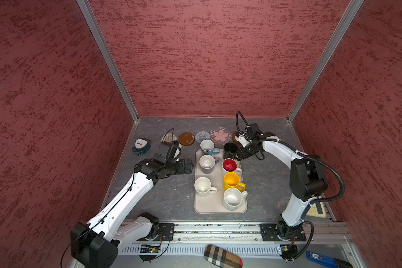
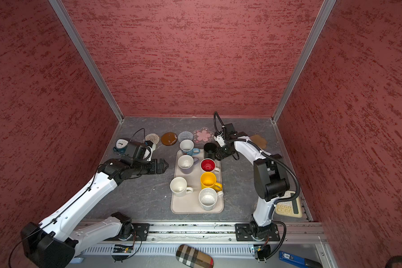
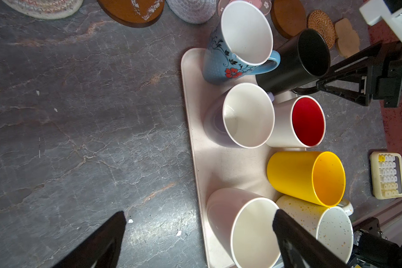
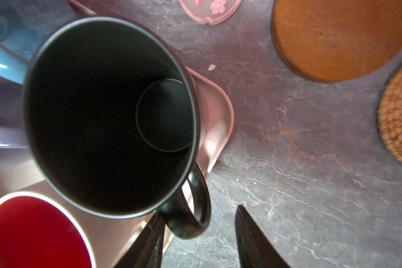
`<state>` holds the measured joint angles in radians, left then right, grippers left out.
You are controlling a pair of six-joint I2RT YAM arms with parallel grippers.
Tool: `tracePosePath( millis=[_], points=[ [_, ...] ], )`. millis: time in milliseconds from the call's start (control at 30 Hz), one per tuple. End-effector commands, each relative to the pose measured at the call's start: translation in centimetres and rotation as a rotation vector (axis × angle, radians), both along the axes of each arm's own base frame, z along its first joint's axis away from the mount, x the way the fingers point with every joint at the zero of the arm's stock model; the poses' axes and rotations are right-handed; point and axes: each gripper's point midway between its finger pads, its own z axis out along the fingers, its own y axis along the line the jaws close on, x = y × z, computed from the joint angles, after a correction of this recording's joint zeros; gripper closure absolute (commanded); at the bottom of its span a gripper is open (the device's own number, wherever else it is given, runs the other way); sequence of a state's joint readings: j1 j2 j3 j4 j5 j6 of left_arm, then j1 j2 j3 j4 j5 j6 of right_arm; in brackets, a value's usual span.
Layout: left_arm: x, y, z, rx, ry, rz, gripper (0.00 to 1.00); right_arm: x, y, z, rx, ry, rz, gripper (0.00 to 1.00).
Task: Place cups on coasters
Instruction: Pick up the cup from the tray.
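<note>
I bring the right gripper (image 1: pixel 239 155) to the tall matt black ceramic mug (image 1: pixel 230 149). It stands upright at the far right corner of the large beige rectangular tray (image 1: pixel 209 207). In the right wrist view the jaws stand apart, one on each side of the mug's loop handle (image 4: pixel 196 208). On the outer side I see a gap, so nothing is pinched yet.

To do this step well, I think I must close on the middle of the handle and lift only when both fingers press on it. The lift should go straight up, because the white mug with blue base and handle (image 1: pixel 208 148) is just beside. A mug held by its handle can swing, so I would move slowly to the round brown wooden coaster (image 4: pixel 334 39), which lies near on the dark grey stone-pattern table (image 1: pixel 172 197).

The left gripper (image 1: pixel 187 166) hovers fully open and empty beside the tray.
</note>
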<state>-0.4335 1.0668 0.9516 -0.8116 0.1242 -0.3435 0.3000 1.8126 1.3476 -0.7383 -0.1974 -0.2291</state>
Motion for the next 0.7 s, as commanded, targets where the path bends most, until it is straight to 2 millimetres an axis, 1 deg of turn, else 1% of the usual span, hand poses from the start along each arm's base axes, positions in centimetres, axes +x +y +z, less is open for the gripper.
tracePosePath(
  millis=[0, 200, 367, 567, 667],
  points=[
    [0.3, 0.1, 0.0, 0.011, -0.011, 0.007, 0.0, 1.2, 1.0, 0.1, -0.012, -0.056, 0.058, 0.5],
    [0.3, 0.1, -0.2, 0.019, -0.008, 0.008, 0.0, 1.2, 1.6, -0.8, -0.018, -0.046, 0.079, 0.51],
    [0.4, 0.2, -0.3, 0.029, -0.002, 0.004, 0.01, 1.3, 1.9, -1.9, -0.028, -0.025, 0.089, 0.55],
    [0.5, 0.5, -0.5, 0.044, 0.002, 0.007, 0.01, 1.6, 1.8, -2.5, -0.042, -0.046, 0.085, 0.58],
    [0.5, 0.5, -0.7, 0.05, 0.007, 0.009, 0.01, 1.7, 1.9, -2.5, -0.041, -0.059, 0.089, 0.59]
  ],
)
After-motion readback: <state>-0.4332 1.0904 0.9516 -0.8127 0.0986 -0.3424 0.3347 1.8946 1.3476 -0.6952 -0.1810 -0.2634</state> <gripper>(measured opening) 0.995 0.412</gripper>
